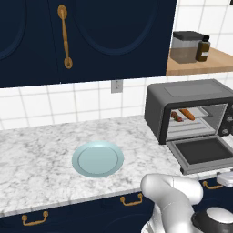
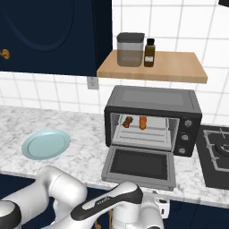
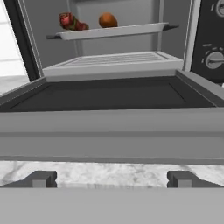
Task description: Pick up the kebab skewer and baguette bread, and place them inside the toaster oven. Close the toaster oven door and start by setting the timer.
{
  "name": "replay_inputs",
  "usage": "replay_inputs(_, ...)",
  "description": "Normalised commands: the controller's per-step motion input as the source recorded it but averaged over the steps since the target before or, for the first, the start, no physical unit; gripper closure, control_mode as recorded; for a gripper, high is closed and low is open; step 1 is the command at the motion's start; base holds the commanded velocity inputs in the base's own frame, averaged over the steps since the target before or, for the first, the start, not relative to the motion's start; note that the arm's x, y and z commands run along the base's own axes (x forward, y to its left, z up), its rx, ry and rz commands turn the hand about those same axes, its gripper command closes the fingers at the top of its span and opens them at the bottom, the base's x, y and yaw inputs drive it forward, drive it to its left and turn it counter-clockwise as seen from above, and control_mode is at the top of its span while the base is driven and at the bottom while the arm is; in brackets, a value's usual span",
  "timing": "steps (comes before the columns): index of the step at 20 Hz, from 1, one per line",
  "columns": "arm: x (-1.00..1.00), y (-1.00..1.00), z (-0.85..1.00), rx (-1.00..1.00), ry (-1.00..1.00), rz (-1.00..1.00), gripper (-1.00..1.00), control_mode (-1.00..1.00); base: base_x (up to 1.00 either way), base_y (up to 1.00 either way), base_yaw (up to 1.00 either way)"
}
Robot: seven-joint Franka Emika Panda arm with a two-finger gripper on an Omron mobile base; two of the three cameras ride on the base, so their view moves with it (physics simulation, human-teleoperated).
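Left base view: kebab skewer [image 1: 176,117] and baguette bread [image 1: 187,114] already lie on the rack inside the toaster oven [image 1: 191,104].

Right base view: toaster oven door [image 2: 139,166] hangs open — closing and timer remain.

Hand view: gripper [image 3: 112,179] spread wide, empty, just below the door's edge.

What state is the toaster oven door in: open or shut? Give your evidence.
Open. The toaster oven door lies folded down flat over the counter, leaving the kebab skewer and baguette bread on the rack exposed.
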Motion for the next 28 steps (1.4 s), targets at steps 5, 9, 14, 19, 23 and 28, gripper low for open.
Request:
replay_inputs(5, 0.20, 0.00, -0.04, 0.00, 0.00, 0.00, -1.00, -1.00, 0.00, 0.00, 0.00)
replay_inputs(9, 0.11, 0.00, -0.02, 0.00, 0.00, 0.00, -1.00, -1.00, 0.00, 0.00, 0.00)
replay_inputs(14, 0.00, 0.00, -0.16, 0.00, 0.00, 0.00, -1.00, -1.00, 0.00, 0.00, 0.00)
replay_inputs(19, 0.02, 0.00, -0.05, 0.00, 0.00, 0.00, -1.00, -1.00, 0.00, 0.00, 0.00)
replay_inputs(23, 0.13, 0.00, 0.00, 0.00, 0.00, 0.00, -1.00, -1.00, 0.00, 0.00, 0.00)
replay_inputs(28, 0.09, 0.00, 0.00, 0.00, 0.00, 0.00, -1.00, -1.00, 0.00, 0.00, 0.00)
